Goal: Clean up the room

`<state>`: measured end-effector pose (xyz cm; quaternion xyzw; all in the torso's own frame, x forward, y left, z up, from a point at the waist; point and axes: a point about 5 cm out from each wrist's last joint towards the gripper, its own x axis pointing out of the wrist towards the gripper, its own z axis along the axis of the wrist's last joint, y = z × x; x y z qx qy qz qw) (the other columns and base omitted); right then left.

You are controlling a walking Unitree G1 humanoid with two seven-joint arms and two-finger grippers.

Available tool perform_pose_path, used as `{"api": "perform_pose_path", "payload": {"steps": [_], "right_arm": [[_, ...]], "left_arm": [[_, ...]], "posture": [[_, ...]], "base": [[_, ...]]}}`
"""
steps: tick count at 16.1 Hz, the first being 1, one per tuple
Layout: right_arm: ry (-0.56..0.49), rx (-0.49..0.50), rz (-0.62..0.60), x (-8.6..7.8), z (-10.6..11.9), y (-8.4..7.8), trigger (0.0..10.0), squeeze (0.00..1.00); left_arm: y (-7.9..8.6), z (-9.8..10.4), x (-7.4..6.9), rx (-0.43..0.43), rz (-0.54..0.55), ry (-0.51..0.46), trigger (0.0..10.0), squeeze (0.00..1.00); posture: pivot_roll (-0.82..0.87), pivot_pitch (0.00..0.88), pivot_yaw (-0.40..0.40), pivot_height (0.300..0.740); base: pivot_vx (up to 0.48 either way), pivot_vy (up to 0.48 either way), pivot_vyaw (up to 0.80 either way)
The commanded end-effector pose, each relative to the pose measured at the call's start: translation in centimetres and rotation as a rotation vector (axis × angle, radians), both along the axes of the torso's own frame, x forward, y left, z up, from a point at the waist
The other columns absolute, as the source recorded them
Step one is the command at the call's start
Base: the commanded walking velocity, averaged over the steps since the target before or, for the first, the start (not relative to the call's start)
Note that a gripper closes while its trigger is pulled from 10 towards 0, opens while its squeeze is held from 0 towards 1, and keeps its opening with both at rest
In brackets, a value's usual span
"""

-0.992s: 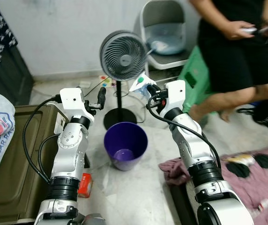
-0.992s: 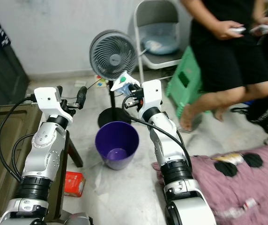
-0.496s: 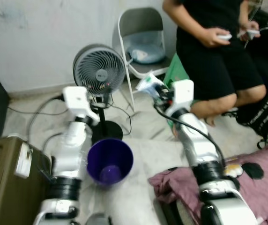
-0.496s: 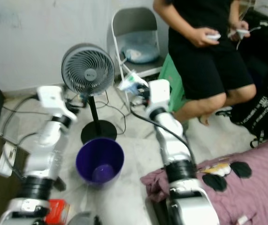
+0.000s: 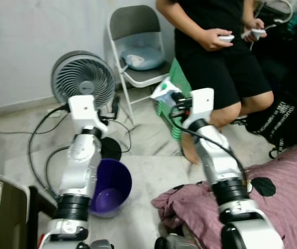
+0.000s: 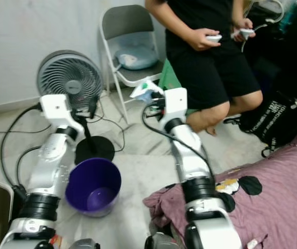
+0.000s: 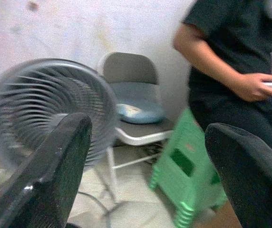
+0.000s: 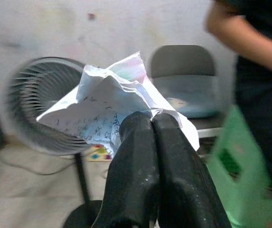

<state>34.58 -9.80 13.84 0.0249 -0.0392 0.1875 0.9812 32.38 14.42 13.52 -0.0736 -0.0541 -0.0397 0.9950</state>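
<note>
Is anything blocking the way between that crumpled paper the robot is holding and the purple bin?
Nothing visible does. The right gripper holds the crumpled paper up in the air, and the purple bin sits open on the floor below, toward the robot's left. The fan stands behind the bin, not between them.

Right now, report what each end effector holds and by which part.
The right end effector is shut on a crumpled paper wrapper, pinching its lower edge. The left end effector is open and holds nothing.
</note>
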Motion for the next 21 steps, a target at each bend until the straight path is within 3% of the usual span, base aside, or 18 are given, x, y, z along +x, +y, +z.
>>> {"api": "perform_pose_path", "payload": {"steps": [1,14,15,16,21], "right_arm": [[-0.029,-0.007,0.01,0.2,0.7,0.2,10.0,0.0],[-0.029,-0.007,0.01,0.2,0.7,0.2,10.0,0.0],[-0.048,0.01,0.053,0.4,1.3,2.0,10.0,0.0],[-0.055,0.018,0.072,0.4,1.6,2.8,10.0,0.0],[-0.086,-0.003,0.063,0.6,2.0,2.7,10.0,0.0]], "left_arm": [[0.2,0.1,0.0,0.009,0.013,0.0,10.0,0.0],[0.2,0.1,0.0,0.009,0.013,0.0,10.0,0.0],[0.9,0.0,-0.5,0.043,0.024,-0.003,10.0,0.0],[1.1,0.0,-0.8,0.054,0.025,-0.007,10.0,0.0],[1.3,0.3,-0.5,0.052,0.032,-0.018,10.0,0.0]], "posture": [[0.02,0.0,-0.017,0.74],[0.02,0.0,-0.017,0.74],[0.07,0.0,-0.034,0.74],[0.07,0.0,-0.035,0.74],[0.06,0.0,-0.035,0.74]], "base": [[0.0,0.0,0.0],[0.0,0.0,0.0],[0.0,0.0,0.0],[0.0,0.0,0.0],[0.0,0.0,0.48]]}}
